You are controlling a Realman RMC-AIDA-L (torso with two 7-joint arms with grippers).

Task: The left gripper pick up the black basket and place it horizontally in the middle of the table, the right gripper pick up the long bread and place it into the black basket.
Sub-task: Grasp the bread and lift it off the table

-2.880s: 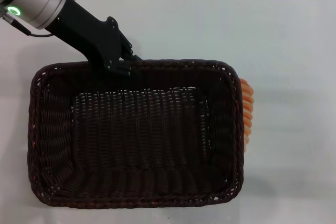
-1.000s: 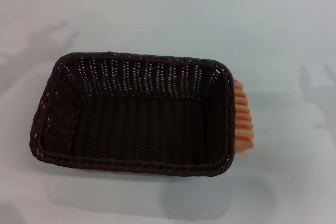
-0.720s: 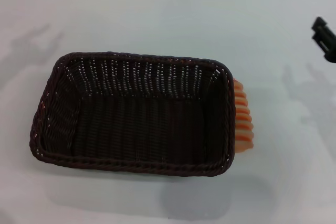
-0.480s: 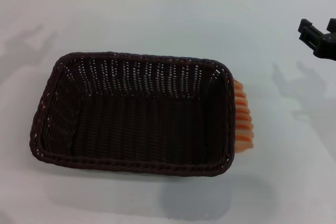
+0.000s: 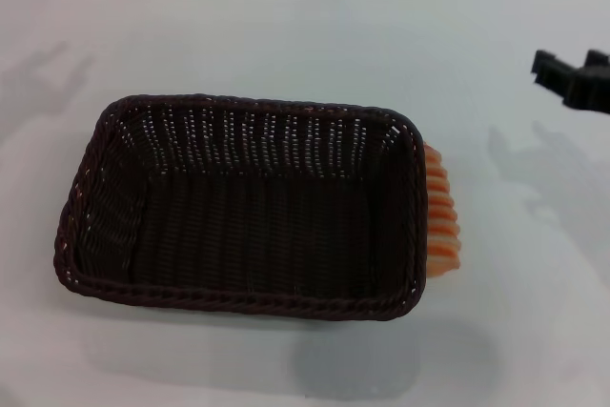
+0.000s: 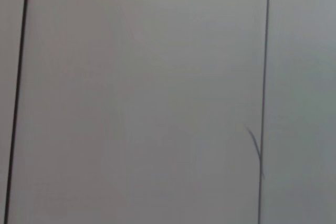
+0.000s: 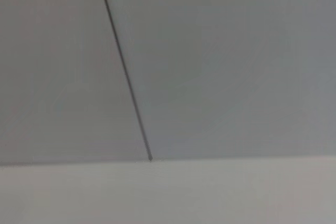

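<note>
Dark woven wicker black basket (image 5: 243, 207) with rough openwork sides and braided rim, ridged matt long bread (image 5: 443, 212), smooth matt white worktop (image 5: 286, 45), matt black right tool (image 5: 572, 78)

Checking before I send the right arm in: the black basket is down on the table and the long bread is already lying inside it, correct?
Not quite. The black basket is down on the table, but the head view shows the long bread outside it, against its right wall.
</note>
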